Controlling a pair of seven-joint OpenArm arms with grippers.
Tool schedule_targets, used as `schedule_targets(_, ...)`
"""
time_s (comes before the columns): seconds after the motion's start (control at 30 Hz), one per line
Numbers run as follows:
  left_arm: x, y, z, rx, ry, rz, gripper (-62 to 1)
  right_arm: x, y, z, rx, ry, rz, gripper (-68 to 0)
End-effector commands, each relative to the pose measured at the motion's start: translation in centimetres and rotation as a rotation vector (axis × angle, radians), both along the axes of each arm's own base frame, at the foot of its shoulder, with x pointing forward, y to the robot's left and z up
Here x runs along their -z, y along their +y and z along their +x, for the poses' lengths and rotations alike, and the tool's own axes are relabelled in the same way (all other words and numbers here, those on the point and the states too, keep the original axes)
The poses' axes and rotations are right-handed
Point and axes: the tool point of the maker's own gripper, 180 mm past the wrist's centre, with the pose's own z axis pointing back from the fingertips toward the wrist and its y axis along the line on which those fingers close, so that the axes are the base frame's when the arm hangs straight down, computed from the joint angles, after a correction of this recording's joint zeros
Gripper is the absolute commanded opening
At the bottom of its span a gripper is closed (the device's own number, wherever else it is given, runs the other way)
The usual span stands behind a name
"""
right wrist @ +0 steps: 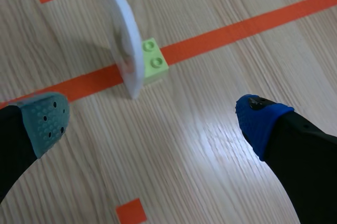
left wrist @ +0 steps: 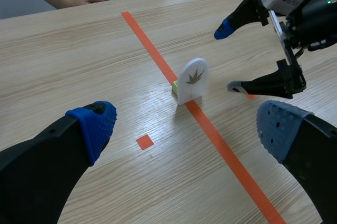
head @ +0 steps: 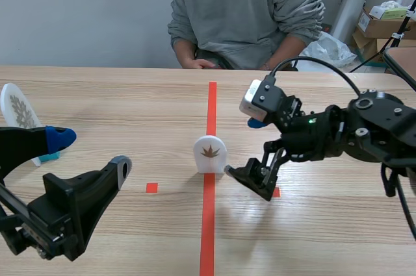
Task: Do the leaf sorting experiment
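- The left gripper (head: 91, 152) is seen lowest and nearest, at the near left corner of the table (head: 130, 94). Its arm is kept low and its fingers are angled toward the middle of the table.
- Its fingers are spread wide, with a blue pad (left wrist: 95, 126) on one side and a grey dotted pad (left wrist: 279, 129) on the other. Nothing is held between them.
- A small orange square (head: 151, 188) is seen on the wood just ahead of this gripper, beside the long orange tape line (head: 208, 224).
- Farther along that line a white leaf card (head: 209, 152) is stood upright, with a brown leaf printed on its face. It is carried by a small green brick (right wrist: 152, 60) set behind it on the tape.
- The right gripper (head: 244, 147) is brought in from the right and is turned so that the blue-tipped finger is toward the far side of the table and the grey-tipped one is toward the near side.
- It is opened wide and empty. The leaf card is found just ahead of its tips, near but apart from them.
- A second white card (head: 18, 107) with a fern-like leaf is seen at the left edge, partly hidden behind the left gripper's finger.
- A person (head: 247, 16) in a grey hooded top is seated at the far side, with a hand (head: 201, 63) laid at the table's edge.
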Motion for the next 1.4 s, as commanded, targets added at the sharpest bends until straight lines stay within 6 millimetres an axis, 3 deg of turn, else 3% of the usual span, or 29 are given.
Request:
schedule_targets(0.0,-0.9,-0.3,0.0,0.0,-0.022,-0.021,-4.3,-1.2,0.9,0.9,-0.013,-0.036,0.027,0.4)
schedule_targets(0.37,-0.9,-0.3,0.0,0.0,-0.022,-0.021,-4.3,0.2,4.7,1.0,-0.063,-0.001,0.061,0.4)
schedule_targets(0.93,-0.9,-0.3,0.0,0.0,-0.023,-0.021,-4.3,0.4,5.6,0.6,-0.09,-0.007,0.092,0.4)
schedule_targets(1.2,-0.9,-0.3,0.0,0.0,-0.023,-0.021,-4.3,0.3,5.8,0.5,-0.094,-0.011,0.105,-23.1)
schedule_targets(1.37,-0.9,-0.3,0.0,0.0,-0.023,-0.021,-4.3,0.2,5.8,0.5,-0.095,-0.013,0.108,-28.9)
